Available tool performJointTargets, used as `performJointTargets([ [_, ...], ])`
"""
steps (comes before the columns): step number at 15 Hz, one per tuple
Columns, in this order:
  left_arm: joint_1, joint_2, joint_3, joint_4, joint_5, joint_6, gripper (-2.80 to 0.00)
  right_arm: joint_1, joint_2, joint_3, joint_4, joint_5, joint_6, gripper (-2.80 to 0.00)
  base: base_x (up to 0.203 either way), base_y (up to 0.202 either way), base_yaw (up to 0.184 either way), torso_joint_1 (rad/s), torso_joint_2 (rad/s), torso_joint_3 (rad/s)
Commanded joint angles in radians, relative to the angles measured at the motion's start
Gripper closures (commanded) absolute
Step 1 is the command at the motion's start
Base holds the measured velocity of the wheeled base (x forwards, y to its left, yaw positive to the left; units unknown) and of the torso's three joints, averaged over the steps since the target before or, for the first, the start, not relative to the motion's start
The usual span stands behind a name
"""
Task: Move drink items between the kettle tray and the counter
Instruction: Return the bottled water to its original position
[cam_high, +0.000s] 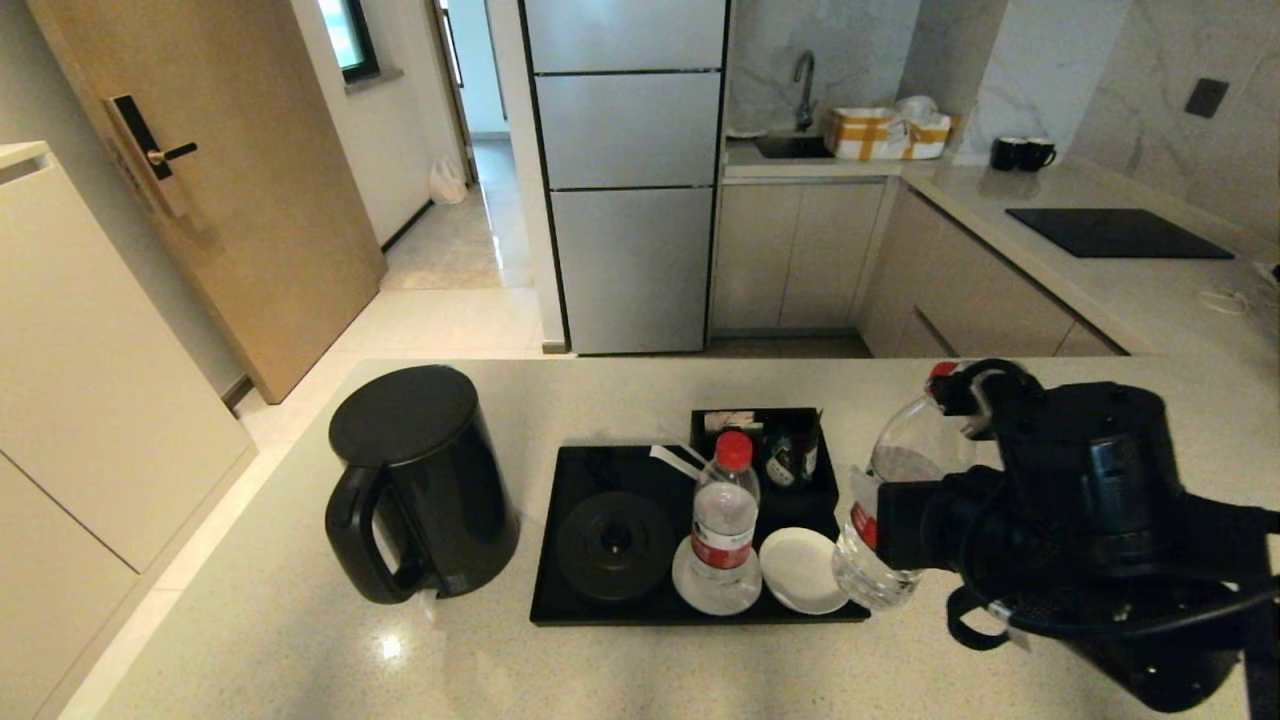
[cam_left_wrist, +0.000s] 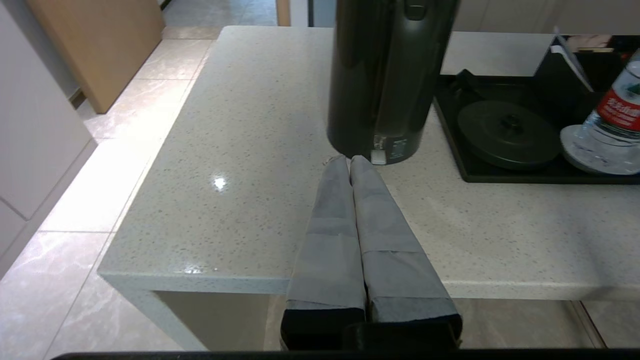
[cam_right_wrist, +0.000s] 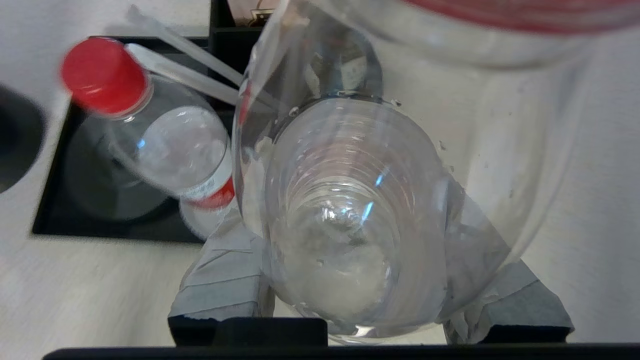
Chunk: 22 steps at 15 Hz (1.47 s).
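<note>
- The left hand (cam_left_wrist: 350, 160), its grey-taped fingers pressed together on nothing, hangs off the near edge of the wide speckled grey-beige stone counter (cam_high: 300, 640), pointing at the tall black electric kettle (cam_high: 420, 480); it looks parked and poses little risk.
- That kettle stands on the counter just beside the flat black rectangular kettle tray (cam_high: 560, 540), not on the tray's round black kettle base (cam_high: 615, 545) (so a sideways swing has a tall thing to catch).
- On the tray an upright clear plastic water bottle with a red cap (cam_high: 726, 520) stands on a white round coaster (cam_high: 690, 590); the second white coaster (cam_high: 800, 570) is bare, and the small black compartment box (cam_high: 755, 440) behind holds light sachets and a small dark labelled item.
- The right hand (cam_right_wrist: 350, 280) grasps a second clear red-capped bottle (cam_high: 900, 480) around its middle, tilted, in the air over the counter near the tray's right edge.
- Likely trouble: a smooth, rounded bottle held around its middle could pivot or slip in the grip; a pass towards the tray could knock over the standing bottle.
- The glossy counter would let a tilted landing slide or roll.
- Around: a wooden door (cam_high: 200, 180), steel fridge (cam_high: 630, 170), sink (cam_high: 795, 145) and black hob (cam_high: 1115, 232).
</note>
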Motion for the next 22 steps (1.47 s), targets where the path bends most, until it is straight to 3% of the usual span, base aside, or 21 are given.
performJointTargets([
  [1,0.001,0.001,0.002,0.000,0.000,-0.001,0.00,0.006,0.147,0.000,-0.084,-0.011,0.002,0.00,0.000,0.000,0.000,0.000,0.00,0.000],
  [5,0.001,0.000,0.002,0.000,0.000,-0.001,0.00,0.004,0.357,-0.008,-0.301,-0.019,-0.005,0.00,0.000,0.000,0.000,0.000,0.00,0.000],
  [8,0.001,0.001,0.002,0.000,0.000,-0.001,0.00,-0.039,0.444,-0.028,-0.385,-0.042,-0.013,0.00,0.000,0.000,0.000,0.000,0.00,0.000],
  [12,0.001,0.001,0.001,0.000,0.000,-0.001,0.00,-0.092,0.454,-0.030,-0.429,-0.044,-0.021,0.00,0.000,0.000,0.000,0.000,0.00,0.000],
  [22,0.001,0.000,0.002,0.000,0.000,-0.001,0.00,-0.094,0.495,0.027,-0.514,-0.040,-0.013,0.00,0.000,0.000,0.000,0.000,0.00,0.000],
])
